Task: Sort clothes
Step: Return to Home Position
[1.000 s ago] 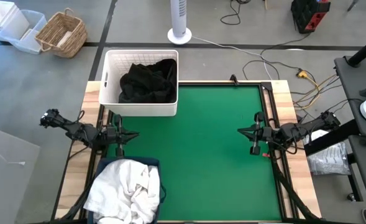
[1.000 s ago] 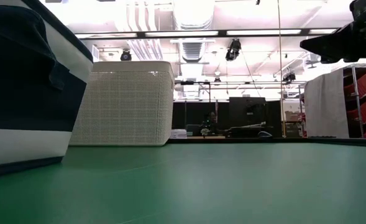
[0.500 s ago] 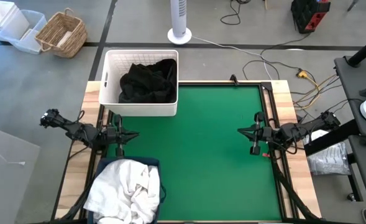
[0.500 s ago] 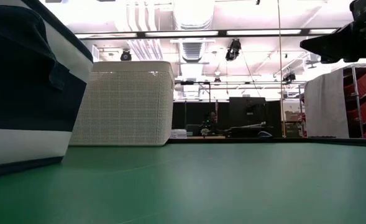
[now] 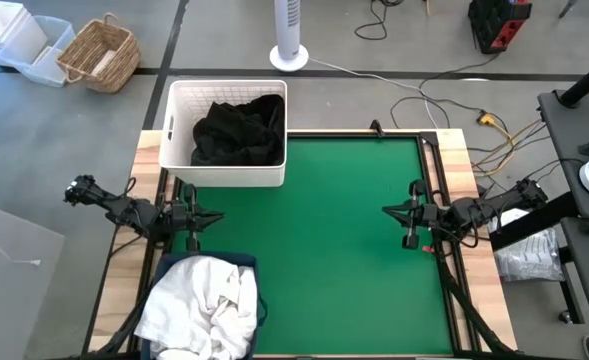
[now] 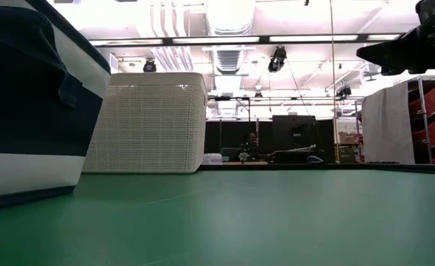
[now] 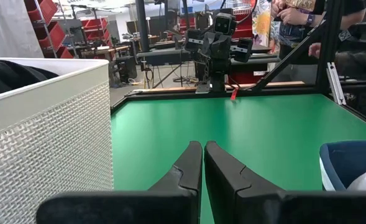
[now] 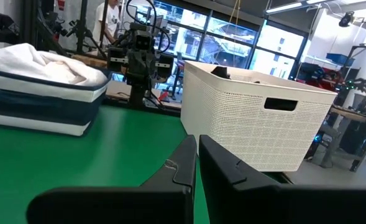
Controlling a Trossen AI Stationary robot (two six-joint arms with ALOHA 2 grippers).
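The left tool (image 5: 196, 216), clenched on nothing, hangs at the green desk's (image 5: 319, 250) left edge, and the right tool (image 5: 406, 212), likewise clenched and empty, faces it from the right edge. Black fabric garments (image 5: 239, 130) lie in the white plastic lattice basket (image 5: 229, 173) on one side of the left tool; white fabric garments (image 5: 202, 305) are heaped in the navy blue fabric bin (image 5: 251, 263) on the other.

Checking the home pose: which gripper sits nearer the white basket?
Left. The left gripper waits close by the white basket; the right gripper sits across the green mat.
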